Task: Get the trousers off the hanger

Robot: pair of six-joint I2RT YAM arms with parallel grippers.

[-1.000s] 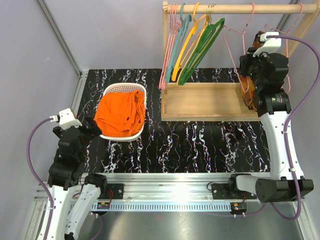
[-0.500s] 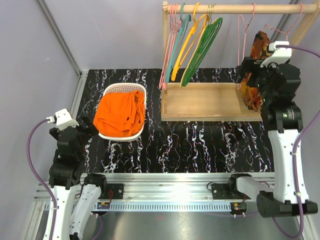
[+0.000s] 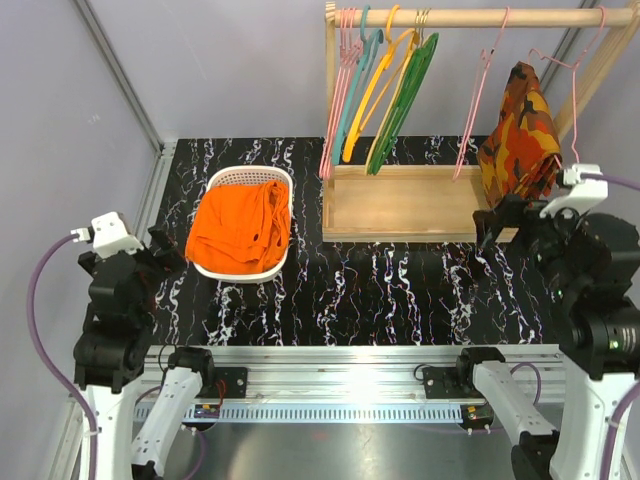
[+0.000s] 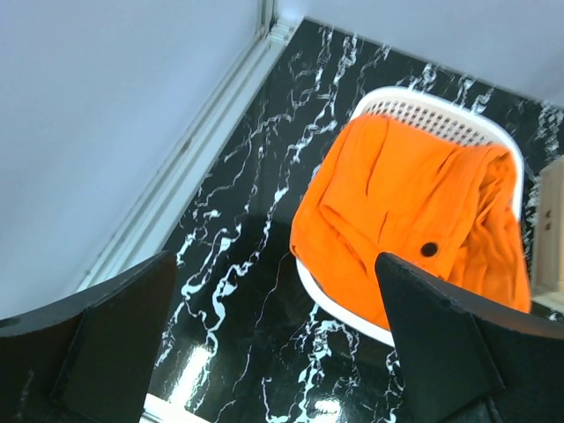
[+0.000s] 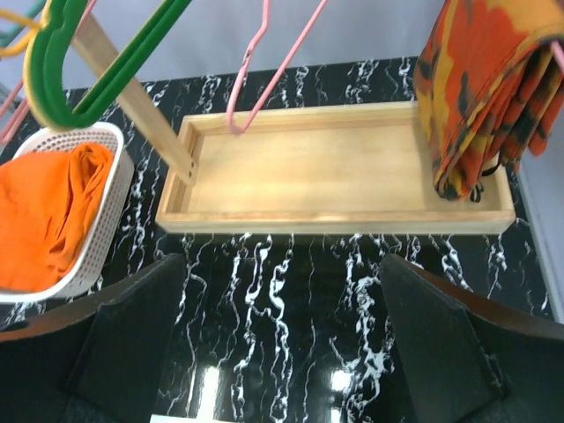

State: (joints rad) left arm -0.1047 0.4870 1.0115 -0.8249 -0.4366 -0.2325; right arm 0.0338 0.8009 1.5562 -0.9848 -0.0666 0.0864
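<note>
The bright orange trousers [image 3: 240, 228] lie heaped in the white basket [image 3: 250, 177] at the left of the table, and also show in the left wrist view [image 4: 410, 207] and the right wrist view [image 5: 40, 211]. The thin pink hanger [image 3: 470, 120] hangs bare on the wooden rail, tilted, and its lower corner [image 5: 234, 129] dangles over the wooden tray. My left gripper [image 3: 163, 253] is open in front of the basket's left side, holding nothing [image 4: 273, 352]. My right gripper [image 3: 500, 220] is open and has nothing in it [image 5: 282, 344], just before the tray's right end.
A wooden tray [image 3: 400, 205] lies under the rail [image 3: 450, 17]. Teal, yellow and green hangers [image 3: 400, 90] and more pink ones [image 3: 340, 90] hang at the rail's left. An orange-red camouflage garment [image 3: 520, 135] hangs at its right end, over the tray [image 5: 480, 97].
My right gripper has opened and drawn back from the rail to the tray's near edge. The pink hanger now hangs free. My left arm has pulled back a little to the left.
</note>
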